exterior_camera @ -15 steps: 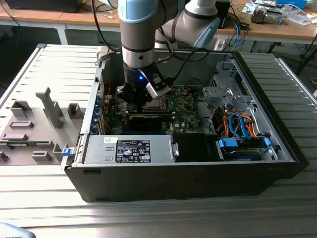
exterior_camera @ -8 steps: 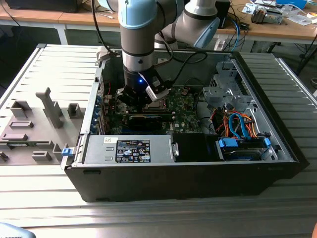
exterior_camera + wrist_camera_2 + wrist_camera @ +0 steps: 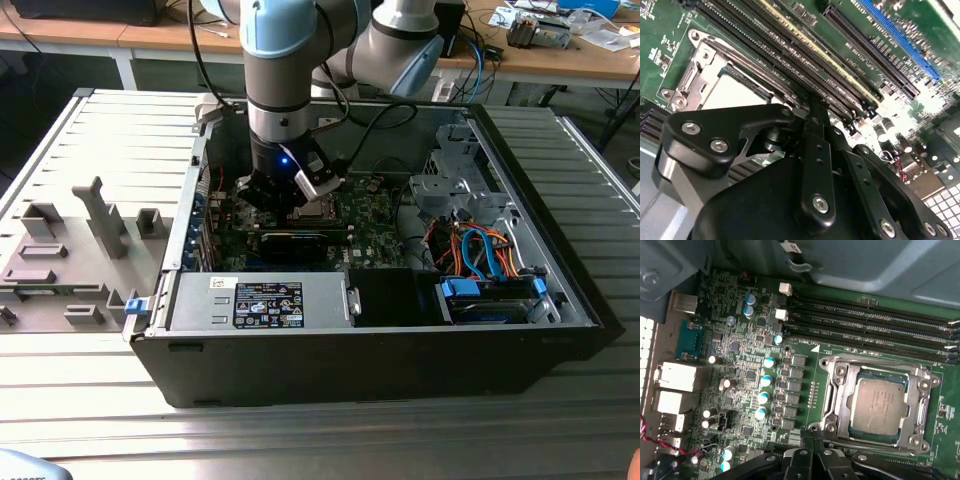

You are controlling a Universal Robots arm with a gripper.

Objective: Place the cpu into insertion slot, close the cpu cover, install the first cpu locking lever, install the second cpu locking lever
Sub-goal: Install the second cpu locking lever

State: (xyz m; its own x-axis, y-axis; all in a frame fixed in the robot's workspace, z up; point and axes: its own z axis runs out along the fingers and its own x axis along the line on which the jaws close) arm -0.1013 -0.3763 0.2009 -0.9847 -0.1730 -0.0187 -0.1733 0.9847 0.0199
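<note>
Exterior view, nearest first: ribbed metal surface (image 3: 300, 440) carrying an open computer case (image 3: 380, 355) lying on its side. At the case's front edge, a power supply (image 3: 260, 303) with a label; toward the exterior view's right, a drive bay with blue and orange cables (image 3: 480, 255). On the exterior view's left, grey fixture blocks (image 3: 70, 250) sit on the surface, apart from the case.

Deeper in the case: green motherboard (image 3: 370, 225). The arm (image 3: 290, 70) comes straight down over it, with the end effector (image 3: 292, 192) low above the board, just beside the socket area.

First wrist view: end effector (image 3: 812, 457) fingers (image 3: 801, 460) pressed together, nothing between them, tips at the near edge of the insertion slot (image 3: 829, 400). The cpu (image 3: 880, 402) lies flat in the slot, pale metal top showing through the window of the cpu cover (image 3: 920, 390), which is down around it. Beyond the slot, four long black memory slots (image 3: 870, 320). To one side, rows of capacitors (image 3: 765, 380) and rear port blocks (image 3: 675, 377).

Second wrist view: black end effector linkage (image 3: 815, 165) in the foreground, the cpu (image 3: 735, 92) behind it; memory slots and a blue connector (image 3: 900, 35) farther off.
</note>
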